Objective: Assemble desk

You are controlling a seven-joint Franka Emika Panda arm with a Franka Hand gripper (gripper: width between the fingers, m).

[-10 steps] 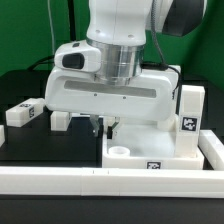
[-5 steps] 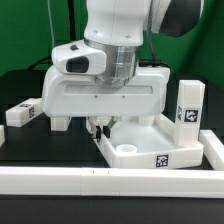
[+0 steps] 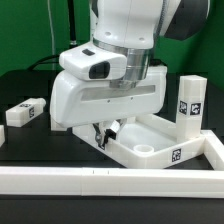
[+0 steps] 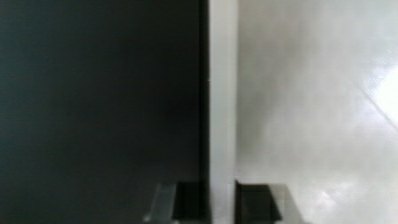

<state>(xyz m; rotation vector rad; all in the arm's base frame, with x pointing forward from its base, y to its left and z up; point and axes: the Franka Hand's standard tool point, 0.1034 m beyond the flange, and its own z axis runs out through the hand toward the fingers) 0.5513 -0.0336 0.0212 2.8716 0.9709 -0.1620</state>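
The white tray-like tabletop (image 3: 160,131) lies on the dark table at the exterior view's lower right, turned at an angle, with a round socket (image 3: 147,150) at its near corner. One tagged white leg (image 3: 190,104) stands upright at its far right corner. My gripper (image 3: 104,134) is shut on the tabletop's raised rim at its left edge. In the wrist view the rim (image 4: 222,100) runs straight between my two fingers (image 4: 260,202), with my gripper (image 4: 222,203) pinching it. A loose tagged leg (image 3: 26,112) lies at the left.
Long white border bars run along the front (image 3: 100,181) and the right side (image 3: 216,150) of the work area. The arm's large white hand (image 3: 105,95) hides the table behind it.
My gripper has turned while holding the rim, and the tabletop has swung with it. Its near corner has moved toward the exterior view's right, and the standing leg has moved farther back.
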